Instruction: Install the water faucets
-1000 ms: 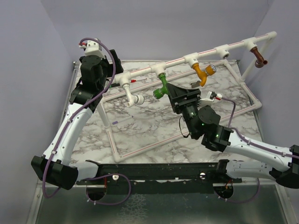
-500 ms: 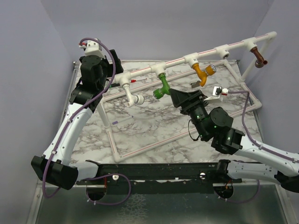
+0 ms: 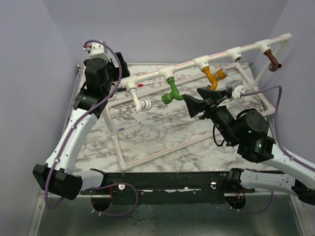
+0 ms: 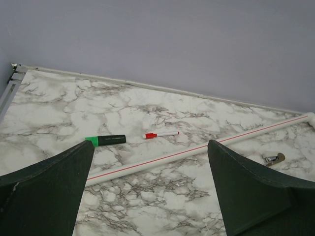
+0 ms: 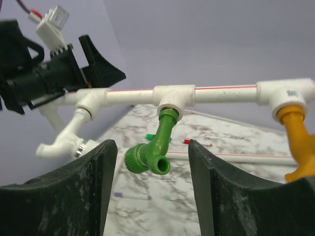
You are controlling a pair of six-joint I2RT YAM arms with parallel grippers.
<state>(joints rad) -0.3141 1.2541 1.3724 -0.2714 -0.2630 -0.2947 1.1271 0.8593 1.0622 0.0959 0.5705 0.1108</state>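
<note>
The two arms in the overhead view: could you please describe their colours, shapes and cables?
Both arms have white tube-like links joined by chunky black joints. A purple cable loops along the left arm and another along the right arm; each ends in a small white plug near the wrist. The left gripper and right gripper have broad, dark, wedge-shaped fingers, the right ones scuffed.

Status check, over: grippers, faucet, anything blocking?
Left gripper open, empty. Right gripper open, facing green faucet, not touching. Faucet seated in pipe tee. Nothing between.
</note>
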